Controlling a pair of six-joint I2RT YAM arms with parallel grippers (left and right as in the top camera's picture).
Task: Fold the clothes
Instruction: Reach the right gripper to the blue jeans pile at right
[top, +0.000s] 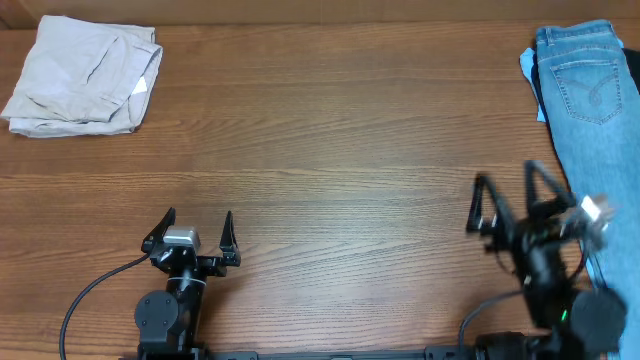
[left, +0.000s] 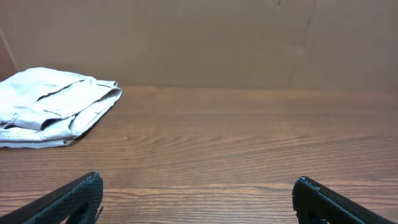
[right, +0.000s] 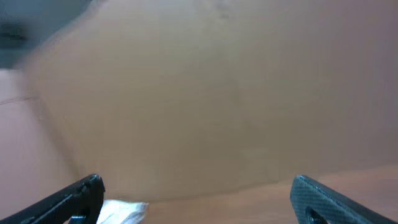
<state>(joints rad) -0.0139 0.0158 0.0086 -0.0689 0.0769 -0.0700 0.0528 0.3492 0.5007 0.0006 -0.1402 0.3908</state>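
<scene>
- The jeans (top: 592, 110), light blue denim, lie flat along the right edge of the desk (top: 330, 140). The waistband is at the far end, and the frame's edge cuts off part of them.
- One back pocket (top: 592, 85) faces up, with curved stitching on it. If it carries a brand mark, it is too small to make out.
- A paler blue edge of cloth (top: 527, 62) and a dark strip (top: 538, 98) show beside the jeans' left side. I cannot tell what they are.
- The right claw (top: 506, 178) is spread wide and grips nothing. It hangs just left of the jeans, not touching them. Its wrist view is blurred and shows mostly a tan wall.
- The left claw (top: 199, 218) is also spread wide and empty. It is low at the near edge of the desk, well apart from the jeans.
- A folded beige garment (top: 80, 75) sits in the far left corner. A small white tag (top: 143, 87) shows at its right edge, and any print on it is too small to read.
- A black cable (top: 90, 295) curves out from the left claw.
</scene>
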